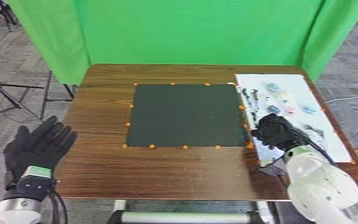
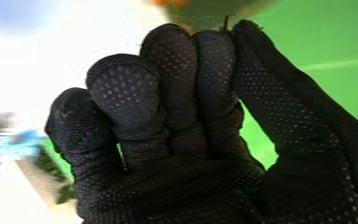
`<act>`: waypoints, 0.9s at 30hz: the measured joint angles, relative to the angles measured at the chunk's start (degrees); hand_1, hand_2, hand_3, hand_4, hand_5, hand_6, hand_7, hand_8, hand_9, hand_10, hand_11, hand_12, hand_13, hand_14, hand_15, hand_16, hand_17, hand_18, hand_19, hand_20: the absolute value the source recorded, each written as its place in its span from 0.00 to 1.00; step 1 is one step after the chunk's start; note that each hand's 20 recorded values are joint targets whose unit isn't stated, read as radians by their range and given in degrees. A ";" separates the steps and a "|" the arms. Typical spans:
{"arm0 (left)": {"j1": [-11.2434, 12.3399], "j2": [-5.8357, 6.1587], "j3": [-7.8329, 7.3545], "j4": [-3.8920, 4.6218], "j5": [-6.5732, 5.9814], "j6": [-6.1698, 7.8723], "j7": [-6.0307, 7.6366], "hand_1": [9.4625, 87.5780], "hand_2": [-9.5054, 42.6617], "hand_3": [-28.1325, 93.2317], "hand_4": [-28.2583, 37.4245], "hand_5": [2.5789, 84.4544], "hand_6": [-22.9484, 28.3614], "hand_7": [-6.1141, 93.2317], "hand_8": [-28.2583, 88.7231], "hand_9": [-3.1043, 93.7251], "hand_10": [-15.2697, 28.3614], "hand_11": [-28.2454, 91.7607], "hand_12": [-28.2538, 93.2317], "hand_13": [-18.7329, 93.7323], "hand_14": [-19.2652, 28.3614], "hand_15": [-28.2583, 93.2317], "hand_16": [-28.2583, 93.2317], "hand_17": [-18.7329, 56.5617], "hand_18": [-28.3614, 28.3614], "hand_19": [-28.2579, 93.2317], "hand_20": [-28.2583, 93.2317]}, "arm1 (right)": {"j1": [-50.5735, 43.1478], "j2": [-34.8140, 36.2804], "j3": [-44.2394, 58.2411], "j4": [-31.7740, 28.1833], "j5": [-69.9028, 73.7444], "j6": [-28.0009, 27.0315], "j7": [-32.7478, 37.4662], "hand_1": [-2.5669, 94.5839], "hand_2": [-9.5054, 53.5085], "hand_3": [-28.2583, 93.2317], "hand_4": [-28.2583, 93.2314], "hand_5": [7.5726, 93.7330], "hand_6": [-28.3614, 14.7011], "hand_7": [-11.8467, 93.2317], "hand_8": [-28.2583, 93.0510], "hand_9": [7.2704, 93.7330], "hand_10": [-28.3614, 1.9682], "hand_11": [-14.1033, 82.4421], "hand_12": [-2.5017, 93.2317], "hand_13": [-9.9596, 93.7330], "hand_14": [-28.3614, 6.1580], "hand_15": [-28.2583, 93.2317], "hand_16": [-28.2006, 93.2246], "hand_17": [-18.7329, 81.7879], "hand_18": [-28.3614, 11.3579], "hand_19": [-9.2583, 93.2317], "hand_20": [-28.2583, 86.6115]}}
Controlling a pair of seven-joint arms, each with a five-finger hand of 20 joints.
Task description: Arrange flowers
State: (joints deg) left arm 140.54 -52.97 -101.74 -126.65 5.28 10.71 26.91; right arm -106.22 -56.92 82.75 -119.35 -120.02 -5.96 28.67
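Green curtain (image 1: pixel 193 35) behind, brown wooden table (image 1: pixel 180 175) in front, dark mat (image 1: pixel 186 117) mid-table with orange markers (image 1: pixel 185 147) round it. White sheet (image 1: pixel 294 82) on the right side of the table holds the flowers: pink flower (image 1: pixel 290 109), blue flower (image 1: pixel 310 110), a few more blue and pale heads around them, dark stems along the sheet's mat side.

Right hand (image 1: pixel 278 131) is over the near part of the sheet, pink flower just ahead of it. Thumb tip is brought against a fingertip, other fingers close together and bent; a thin stem (image 2: pixel 226 21) pokes up between the tips, so reads as a pinch on it. What the stem belongs to, can't tell. Visible bit points along the fingers, past the tips; which way the full length runs, can't tell either.

Left hand (image 1: pixel 38 150) is at the table's left edge, fingers straight and spread, holding nothing. Right hand is much nearer the flowers, so this is right-arm work.

Key relation: mat is just to the left of the right hand, loose flowers ahead and to the right. If the mat is the target, next move is likely lift, then leftward. Early stage, probably. Risk: thin stem twists or slips in the tip pinch, or drags neighbours on the way.
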 measured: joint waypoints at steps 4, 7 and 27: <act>0.56 0.00 -0.25 -0.34 -0.21 0.51 0.30 0.29 0.41 0.82 0.00 0.58 0.58 0.32 0.14 0.50 0.71 0.53 0.36 0.47 0.75 0.71 0.17 0.24 0.79 0.60 0.36 | 4.89 -0.99 -2.95 0.22 -0.54 -1.90 -0.45 0.44 0.20 0.88 0.07 0.65 0.55 0.79 0.45 0.79 0.53 0.67 0.45 0.83 0.54 0.76 0.54 0.67 0.24 1.00 0.63; 1.37 0.08 -1.07 -0.65 -0.40 1.00 0.83 0.29 0.41 0.82 0.00 0.58 0.58 0.32 0.14 0.50 0.71 0.53 0.36 0.47 0.75 0.71 0.17 0.24 0.79 0.60 0.36 | 9.96 -2.34 -7.37 2.42 1.33 -1.96 -0.17 0.44 0.19 0.87 0.08 0.65 0.54 0.79 0.45 0.79 0.52 0.67 0.45 0.83 0.53 0.77 0.54 0.68 0.24 1.00 0.63; -6.32 2.22 1.75 2.17 -0.45 2.41 -2.81 0.29 0.41 0.82 0.00 0.58 0.59 0.32 0.14 0.50 0.71 0.53 0.36 0.47 0.76 0.71 0.17 0.25 0.78 0.59 0.35 | 32.95 -20.48 -33.58 18.20 5.32 3.95 14.18 0.45 0.16 0.87 0.11 0.68 0.53 0.78 0.46 0.82 0.49 0.67 0.44 0.85 0.51 0.77 0.53 0.71 0.16 1.00 0.64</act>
State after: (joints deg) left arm 134.21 -50.74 -99.99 -124.48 4.83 13.12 24.09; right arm -73.27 -77.41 49.17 -101.15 -114.69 -2.01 42.85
